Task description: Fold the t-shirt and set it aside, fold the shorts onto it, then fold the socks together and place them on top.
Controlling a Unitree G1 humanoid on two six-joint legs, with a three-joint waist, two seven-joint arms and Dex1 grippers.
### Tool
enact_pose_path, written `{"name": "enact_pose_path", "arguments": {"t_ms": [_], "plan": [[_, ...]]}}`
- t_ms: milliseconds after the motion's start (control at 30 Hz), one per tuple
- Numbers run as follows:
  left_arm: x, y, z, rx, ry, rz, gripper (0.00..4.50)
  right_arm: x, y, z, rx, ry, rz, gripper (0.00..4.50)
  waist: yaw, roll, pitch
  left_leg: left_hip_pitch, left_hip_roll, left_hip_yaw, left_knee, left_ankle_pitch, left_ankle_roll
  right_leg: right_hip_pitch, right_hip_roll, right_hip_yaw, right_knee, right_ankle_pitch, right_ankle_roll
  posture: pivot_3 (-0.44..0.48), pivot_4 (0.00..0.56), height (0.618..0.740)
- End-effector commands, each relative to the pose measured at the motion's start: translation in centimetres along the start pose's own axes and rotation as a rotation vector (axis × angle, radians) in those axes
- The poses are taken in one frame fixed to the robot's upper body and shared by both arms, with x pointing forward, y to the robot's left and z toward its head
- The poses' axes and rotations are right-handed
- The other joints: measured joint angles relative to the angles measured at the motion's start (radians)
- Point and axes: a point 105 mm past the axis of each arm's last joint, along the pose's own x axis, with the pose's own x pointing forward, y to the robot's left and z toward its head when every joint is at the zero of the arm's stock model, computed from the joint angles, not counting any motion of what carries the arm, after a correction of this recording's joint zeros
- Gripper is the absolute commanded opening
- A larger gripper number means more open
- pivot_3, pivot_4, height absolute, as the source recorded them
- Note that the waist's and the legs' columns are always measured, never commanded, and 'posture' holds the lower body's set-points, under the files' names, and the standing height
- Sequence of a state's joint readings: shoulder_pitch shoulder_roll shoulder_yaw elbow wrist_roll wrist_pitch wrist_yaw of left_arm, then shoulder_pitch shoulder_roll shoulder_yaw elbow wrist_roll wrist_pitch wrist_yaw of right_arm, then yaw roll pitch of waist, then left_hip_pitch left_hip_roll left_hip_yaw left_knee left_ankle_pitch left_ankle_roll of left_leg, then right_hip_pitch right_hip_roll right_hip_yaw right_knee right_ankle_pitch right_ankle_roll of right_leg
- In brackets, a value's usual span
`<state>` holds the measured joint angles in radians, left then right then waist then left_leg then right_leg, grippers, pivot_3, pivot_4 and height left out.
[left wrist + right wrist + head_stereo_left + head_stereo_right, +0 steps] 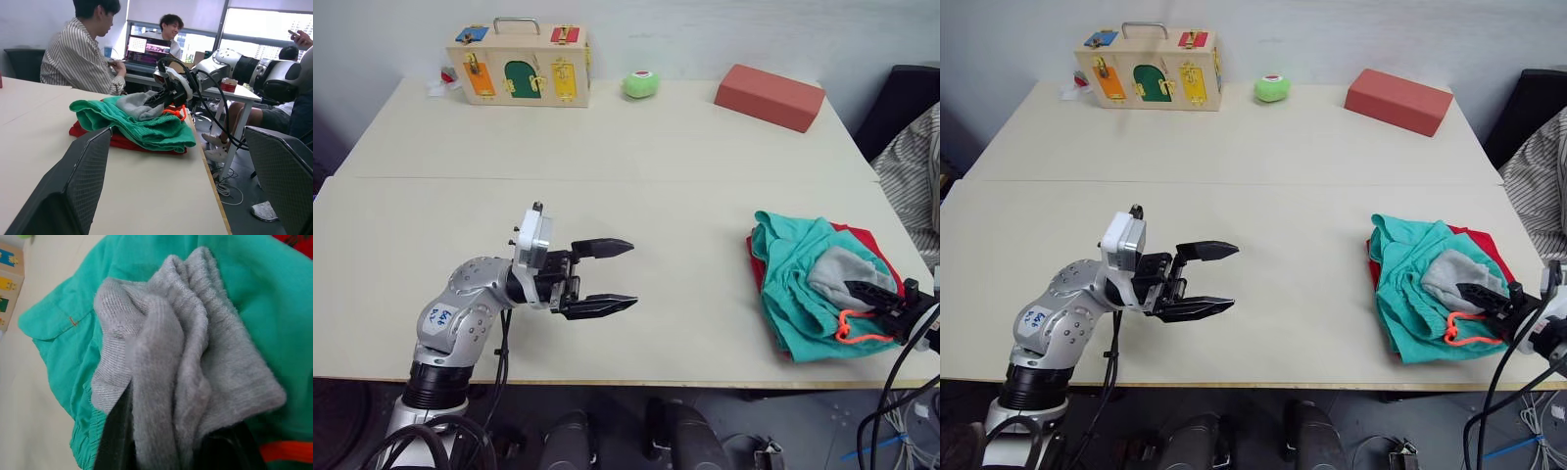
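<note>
At 4 o'clock on the table [636, 196], the t-shirt [862, 239] lies folded under the shorts [793, 279], their orange-pink drawstring [857, 331] trailing at the near edge. On top sit the socks [842, 272], bundled together, and the right gripper [879, 296] is clamped on them, 1 black finger on each side of the grey cloth. At 7 o'clock, well apart from the pile, the left gripper [607, 277] hovers over bare tabletop, jaws spread wide and holding nothing. Along the far edge, from 11 to 1 o'clock, stand a wooden latch box [520, 64], a green toy [640, 85] and a red block [770, 96].
</note>
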<state>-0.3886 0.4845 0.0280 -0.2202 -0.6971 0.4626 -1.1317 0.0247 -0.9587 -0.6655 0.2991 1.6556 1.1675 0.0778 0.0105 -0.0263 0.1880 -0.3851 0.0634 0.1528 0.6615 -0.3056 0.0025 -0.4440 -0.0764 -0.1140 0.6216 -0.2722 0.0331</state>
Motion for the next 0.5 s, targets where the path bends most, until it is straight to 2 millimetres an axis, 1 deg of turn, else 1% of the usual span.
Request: {"name": "enact_pose_path", "arguments": {"t_ms": [33, 100, 167, 200, 233, 267, 300, 333, 400, 433, 500], "plan": [[-0.6, 0.6, 0.7, 0.059, 0.006, 0.043, 4.5, -2.5, 1.7, 1.3, -0.081, -0.01, 0.033, 2.21, 0.006, 0.001, 0.0, 0.0, 0.0, 0.0, 0.0, 0.0, 0.0, 0.0, 0.0, 0.0, 0.0, 0.0, 0.0, 0.0, 0.15, 0.74], [-1.0, 0.8, 0.4, 0.066, 0.029, 0.068, 4.5, -3.6, 2.1, 1.2, -0.118, 0.003, 0.036, 2.95, 0.009, 0.001, 0.0, 0.0, 0.0, 0.001, 0.0, -0.001, 0.001, 0.0, 0.0, 0.0, -0.001, 0.001, 0.001, 0.0, 0.15, 0.74], [-1.7, 1.1, 0.1, 0.075, 0.063, 0.1, 4.5, -5.2, 2.6, 0.8, -0.224, 0.047, 0.004, 3.68, 0.012, 0.001, 0.0, 0.0, 0.0, 0.001, 0.001, -0.001, 0.002, 0.0, 0.0, 0.001, -0.002, 0.001, 0.002, 0.0, 0.15, 0.74], [-1.9, 1.2, 0.0, 0.076, 0.073, 0.106, 4.5, -5.7, 2.8, 0.5, -0.267, 0.067, -0.005, 4.03, 0.014, 0.001, 0.0, 0.0, 0.0, 0.001, 0.0, -0.002, 0.002, 0.0, 0.0, 0.001, -0.002, 0.001, 0.002, 0.0, 0.15, 0.74], [-2.2, 1.3, -0.1, 0.083, 0.091, 0.124, 4.5, -6.4, 2.6, 0.6, -0.34, 0.072, -0.04, 4.36, 0.014, 0.001, 0.0, 0.0, 0.0, 0.001, 0.0, -0.003, 0.005, 0.0, 0.0, 0.001, -0.002, 0.001, 0.002, 0.0, 0.15, 0.74], [-2.5, 1.5, -0.3, 0.09, 0.107, 0.142, 4.5, -7.0, 3.0, 0.6, -0.411, 0.067, -0.033, 4.49, 0.015, 0.002, 0.0, 0.0, 0.001, 0.001, 0.0, -0.004, 0.006, 0.0, 0.001, 0.001, -0.002, 0.001, 0.002, 0.0, 0.15, 0.74], [-3.0, 1.7, -0.4, 0.097, 0.123, 0.16, 4.5, -7.8, 3.3, 0.9, -0.493, 0.044, -0.021, 4.49, 0.015, 0.002, 0.0, 0.0, 0.001, 0.001, 0.0, -0.004, 0.007, 0.0, 0.001, 0.001, -0.002, 0.001, 0.002, 0.0, 0.15, 0.74], [-3.5, 2.1, -0.5, 0.104, 0.145, 0.191, 4.5, -8.5, 3.7, 1.4, -0.609, 0.007, -0.005, 4.49, 0.015, 0.002, 0.0, -0.001, 0.001, 0.0, 0.0, -0.005, 0.007, 0.0, 0.001, 0.0, -0.003, 0.001, 0.002, 0.0, 0.15, 0.74], [-4.5, 2.8, -0.6, 0.117, 0.166, 0.254, 4.5, -9.5, 5.4, 2.1, -0.775, -0.069, 0.073, 4.49, 0.013, 0.002, 0.0, -0.001, 0.001, 0.0, 0.0, -0.006, 0.007, 0.0, 0.001, 0.0, -0.003, 0.0, 0.003, 0.0, 0.15, 0.74], [-5.1, 3.1, -0.6, 0.128, 0.178, 0.284, 4.5, -9.5, 6.3, 1.6, -0.892, -0.015, 0.097, 4.49, 0.011, 0.002, 0.0, -0.001, 0.001, 0.001, 0.0, -0.006, 0.007, 0.0, 0.001, 0.001, -0.004, 0.0, 0.004, 0.0, 0.15, 0.74], [-6.1, 3.6, -0.6, 0.152, 0.207, 0.335, 4.5, -8.5, 7.8, 1.4, -1.023, 0.05, 0.121, 4.49, 0.005, 0.002, 0.0, 0.0, 0.001, 0.001, 0.0, -0.006, 0.008, 0.0, 0.002, 0.002, -0.005, 0.0, 0.004, 0.0, 0.15, 0.74]]}}
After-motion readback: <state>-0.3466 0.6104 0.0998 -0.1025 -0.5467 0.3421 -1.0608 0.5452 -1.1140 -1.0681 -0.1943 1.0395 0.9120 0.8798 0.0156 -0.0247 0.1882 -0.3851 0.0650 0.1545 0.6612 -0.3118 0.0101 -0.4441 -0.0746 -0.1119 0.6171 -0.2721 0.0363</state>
